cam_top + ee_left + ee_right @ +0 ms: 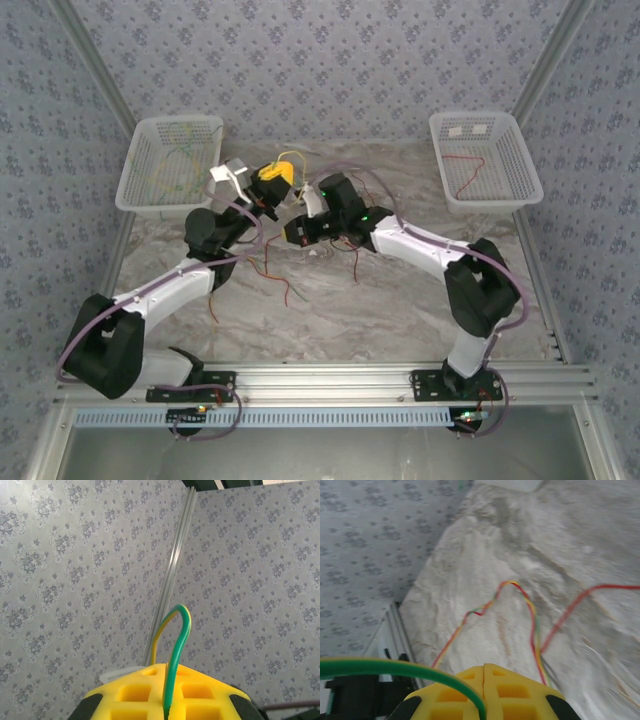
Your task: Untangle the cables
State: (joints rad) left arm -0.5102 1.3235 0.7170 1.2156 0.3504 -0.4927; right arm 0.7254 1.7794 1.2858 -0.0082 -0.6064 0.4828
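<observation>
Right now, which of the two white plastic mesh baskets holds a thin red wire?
The right-hand basket: a single thin red wire lies in it, while the left-hand basket holds yellow and green wires.

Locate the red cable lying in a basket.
In the top view, the red cable lies inside the white basket at the table's far right corner.

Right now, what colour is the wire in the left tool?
The wire is green and yellow; left wrist view.
</observation>
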